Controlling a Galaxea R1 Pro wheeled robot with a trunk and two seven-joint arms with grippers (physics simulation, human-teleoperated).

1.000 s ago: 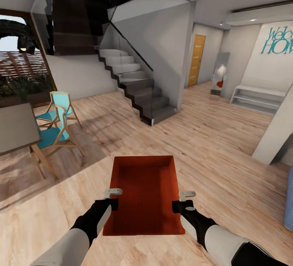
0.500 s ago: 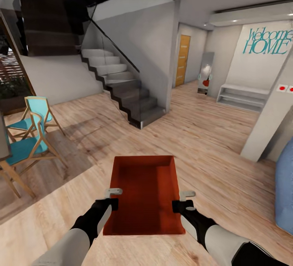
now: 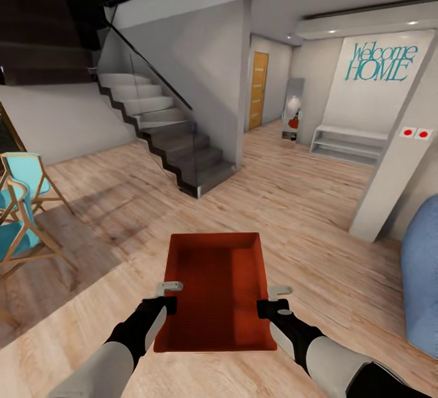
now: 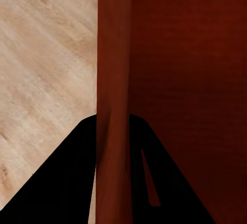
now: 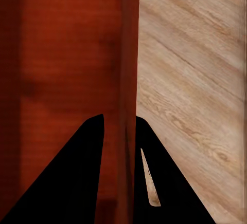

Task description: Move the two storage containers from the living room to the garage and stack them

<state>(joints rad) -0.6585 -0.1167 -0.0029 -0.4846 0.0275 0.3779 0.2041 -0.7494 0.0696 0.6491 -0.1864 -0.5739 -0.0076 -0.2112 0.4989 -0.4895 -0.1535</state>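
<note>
An orange-red topless storage container (image 3: 216, 291) hangs in front of me above the light wood-plank floor, held level by both arms. My left gripper (image 3: 167, 298) is shut on its left wall (image 4: 114, 80), with the dark fingers (image 4: 77, 183) on either side of the thin wall. On the opposite side, my right gripper (image 3: 272, 302) is shut on the right wall (image 5: 128, 70), its fingers (image 5: 82, 183) straddling it. The container's inside looks empty.
A grey staircase (image 3: 164, 136) with a glass rail rises ahead left. Turquoise wooden chairs (image 3: 18, 203) stand at the far left. A white pillar (image 3: 389, 179) and a blue sofa edge (image 3: 423, 276) are at the right. Open plank floor leads to an orange door (image 3: 258, 90).
The whole view has swung to the right: stairs and chairs slid left, the table left the picture, the sofa and pillar came further in. The container and both grippers hold the same pose.
</note>
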